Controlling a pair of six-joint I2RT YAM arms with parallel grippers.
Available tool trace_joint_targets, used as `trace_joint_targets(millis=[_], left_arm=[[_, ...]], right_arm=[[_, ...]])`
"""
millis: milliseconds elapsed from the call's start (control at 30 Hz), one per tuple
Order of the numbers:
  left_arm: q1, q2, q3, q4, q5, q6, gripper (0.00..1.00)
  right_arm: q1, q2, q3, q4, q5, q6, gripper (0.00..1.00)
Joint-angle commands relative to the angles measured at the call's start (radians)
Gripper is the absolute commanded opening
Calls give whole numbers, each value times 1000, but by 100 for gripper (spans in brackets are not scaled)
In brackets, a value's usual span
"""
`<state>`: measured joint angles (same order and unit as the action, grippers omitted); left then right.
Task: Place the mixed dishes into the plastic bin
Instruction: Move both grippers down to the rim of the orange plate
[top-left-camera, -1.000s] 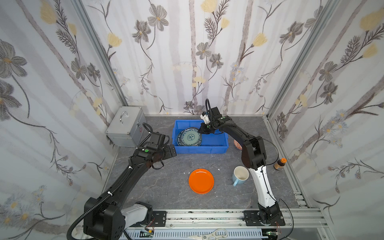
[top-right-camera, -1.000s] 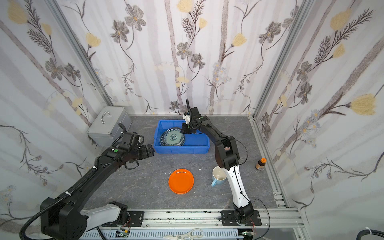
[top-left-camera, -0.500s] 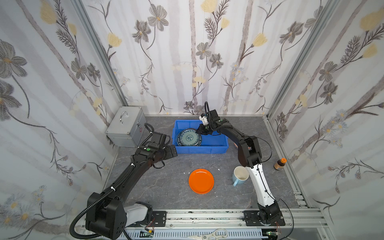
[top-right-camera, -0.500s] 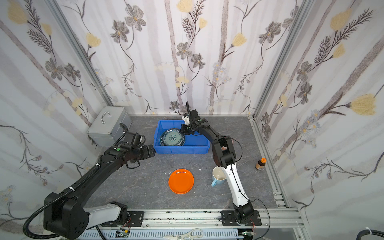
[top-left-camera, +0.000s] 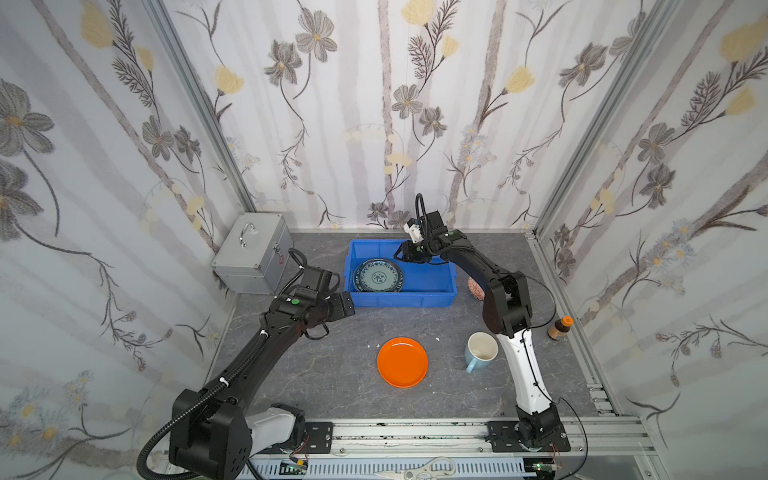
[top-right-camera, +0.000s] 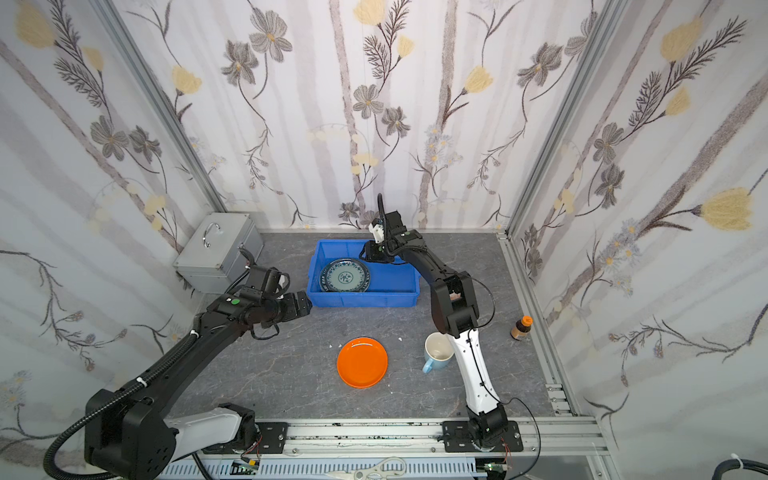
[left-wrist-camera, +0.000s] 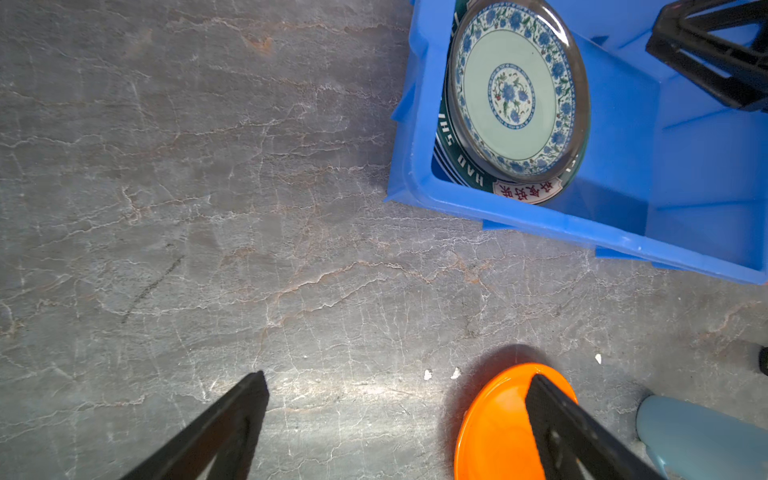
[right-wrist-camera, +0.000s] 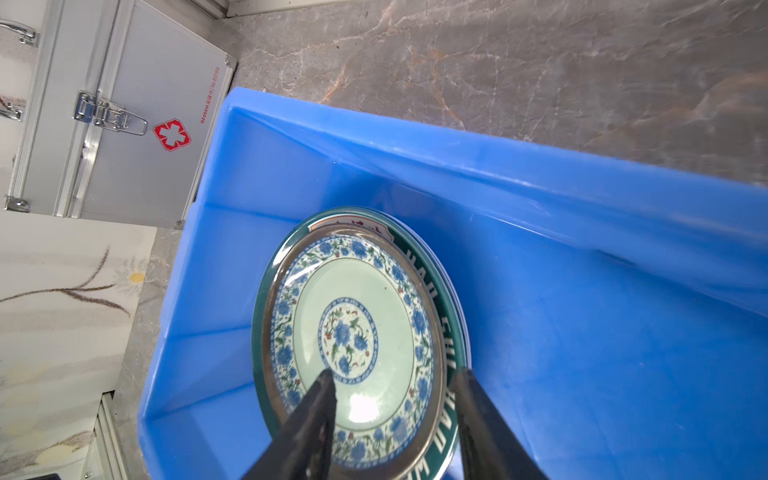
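Now the teal patterned plate (right-wrist-camera: 365, 299), blue-flowered and brown-rimmed, lies face up on the lettered plate (right-wrist-camera: 446, 316) at the left end of the plastic bin (top-left-camera: 399, 300). The right hand (right-wrist-camera: 393, 373) stands parted, clear of the plate; the left hand (left-wrist-camera: 397, 377) is wide and empty.

Teal plate (right-wrist-camera: 353, 320) atop lettered plate (right-wrist-camera: 448, 332) in blue bin (right-wrist-camera: 540, 174); orange plate (top-left-camera: 402, 362), mug (top-left-camera: 481, 353) outside.

Bright blue bin (top-left-camera: 419, 291), teal blue-flowered plate (right-wrist-camera: 353, 332), plain orange plate (top-left-camera: 402, 361), pale blue mug (top-left-camera: 481, 353).
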<state>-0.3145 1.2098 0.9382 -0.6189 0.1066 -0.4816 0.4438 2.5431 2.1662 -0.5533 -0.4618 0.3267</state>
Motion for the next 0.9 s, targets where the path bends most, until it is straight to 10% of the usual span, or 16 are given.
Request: trace_joint_targets(millis=[0,567,867], left_arm=[[-3,-24,-18,6,32,-22,100],[-388,-108,-308,140,-48,-199,85],[-540,5,-318,214,-102,-248,62]], right_arm=[[1,-98,-63,-30,37,-43,46],[302,-776,-1070,161,305,86,48],[352,-826,-1236,213,332,136,47]])
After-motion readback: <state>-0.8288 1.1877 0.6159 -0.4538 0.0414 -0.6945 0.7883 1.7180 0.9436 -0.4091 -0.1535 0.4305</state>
